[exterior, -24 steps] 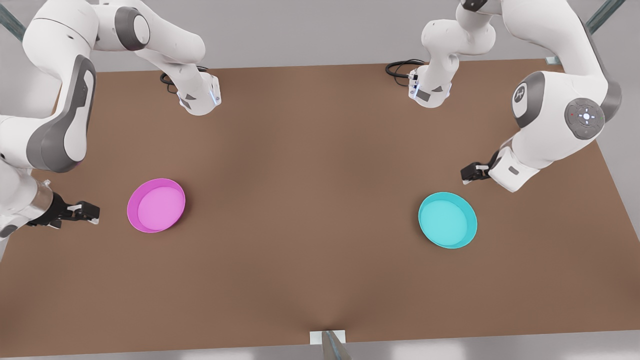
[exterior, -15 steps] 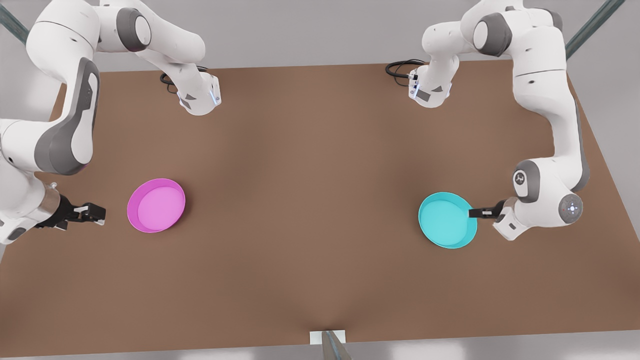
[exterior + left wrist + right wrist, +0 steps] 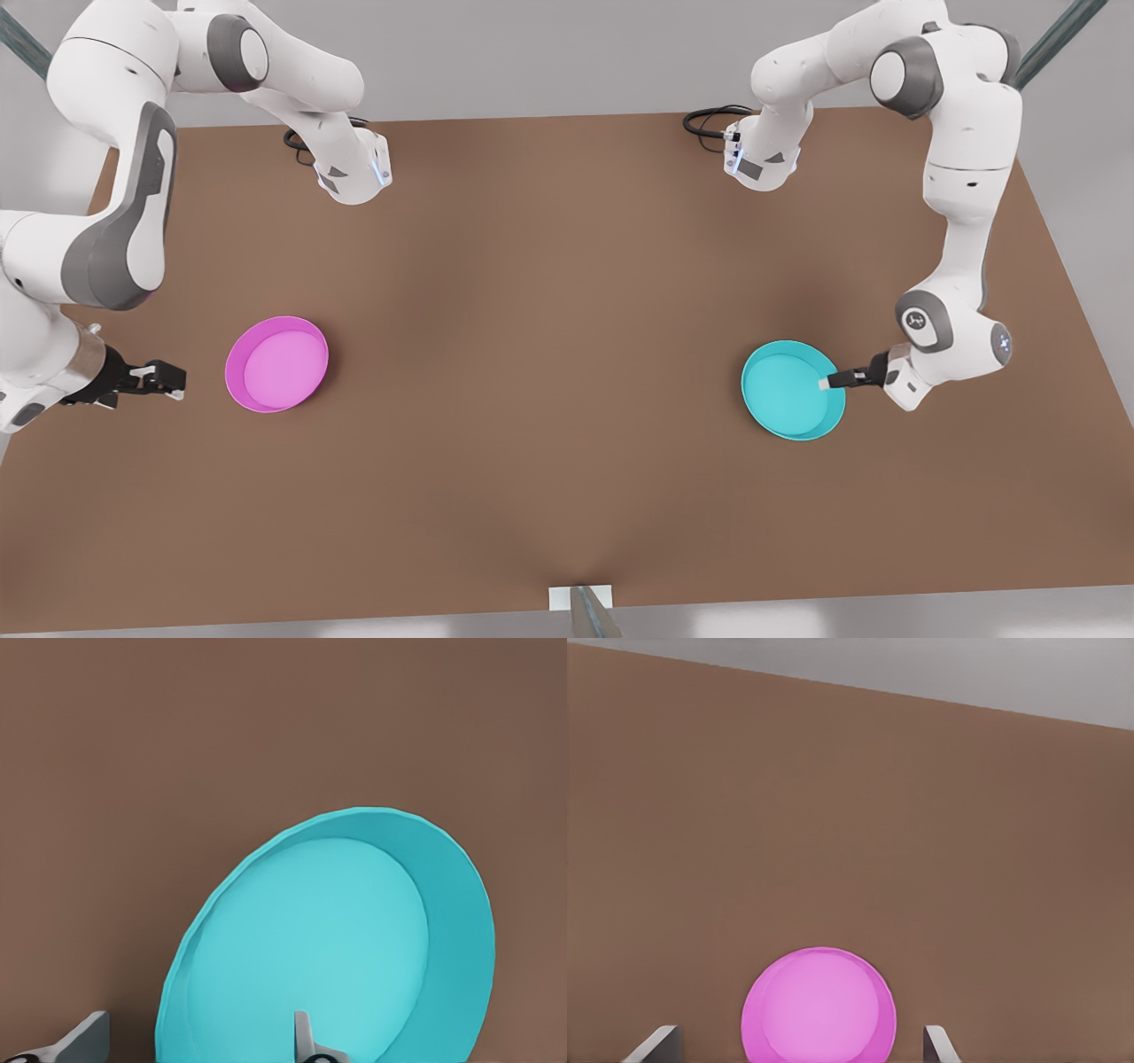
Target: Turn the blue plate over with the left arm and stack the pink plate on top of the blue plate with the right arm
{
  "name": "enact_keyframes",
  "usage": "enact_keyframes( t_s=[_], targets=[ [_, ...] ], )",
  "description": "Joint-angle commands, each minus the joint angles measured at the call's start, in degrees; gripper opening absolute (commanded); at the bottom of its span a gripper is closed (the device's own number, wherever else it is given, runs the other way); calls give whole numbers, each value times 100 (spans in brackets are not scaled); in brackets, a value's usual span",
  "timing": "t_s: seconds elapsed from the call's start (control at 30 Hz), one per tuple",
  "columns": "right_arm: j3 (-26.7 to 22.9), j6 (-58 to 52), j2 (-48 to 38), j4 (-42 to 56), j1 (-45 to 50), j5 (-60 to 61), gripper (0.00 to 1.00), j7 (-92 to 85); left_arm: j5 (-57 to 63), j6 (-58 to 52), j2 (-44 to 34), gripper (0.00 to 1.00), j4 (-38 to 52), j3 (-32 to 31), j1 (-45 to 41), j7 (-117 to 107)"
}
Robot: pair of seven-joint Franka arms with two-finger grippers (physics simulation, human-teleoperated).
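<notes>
Blue plate [image 3: 788, 390] rests on brown table [image 3: 549, 354].

On the table [image 3: 549, 354], the pink plate [image 3: 276, 364] lies at the front view's left and the blue plate [image 3: 791, 391] well apart at its right. The left hand [image 3: 831, 382] straddles the blue plate's rim; the right hand [image 3: 159, 379] is near the pink plate's outer side.

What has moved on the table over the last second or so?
The left gripper swung down to the blue plate; its open fingers now straddle the rim, not yet gripping. The right gripper crept slightly toward the pink plate and waits, open. Both plates stayed put.
</notes>
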Motion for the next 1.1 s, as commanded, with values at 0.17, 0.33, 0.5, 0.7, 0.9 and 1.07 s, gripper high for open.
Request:
enact_keyframes(
  t_s=[0.17,0.33,0.5,0.7,0.9,1.07],
  targets=[
    [0,5,8,9,-10,0,100,-6,-30,71,130,54,10,0,-5,46],
    [0,-250,-141,62,-54,-61,100,-32,-21,158,165,28,10,9,-49,46],
    [0,-259,-88,35,-71,-70,100,-14,-12,325,209,21,10,9,-75,46],
    [-9,-268,-71,18,-71,-70,100,-14,6,387,200,21,10,9,-75,46],
    [0,-276,-71,9,-54,-62,100,-14,14,255,-116,21,-43,17,-137,46],
    [0,-276,-62,0,-54,-61,100,-14,14,-35,-441,21,-69,61,-550,2]
  ],
)
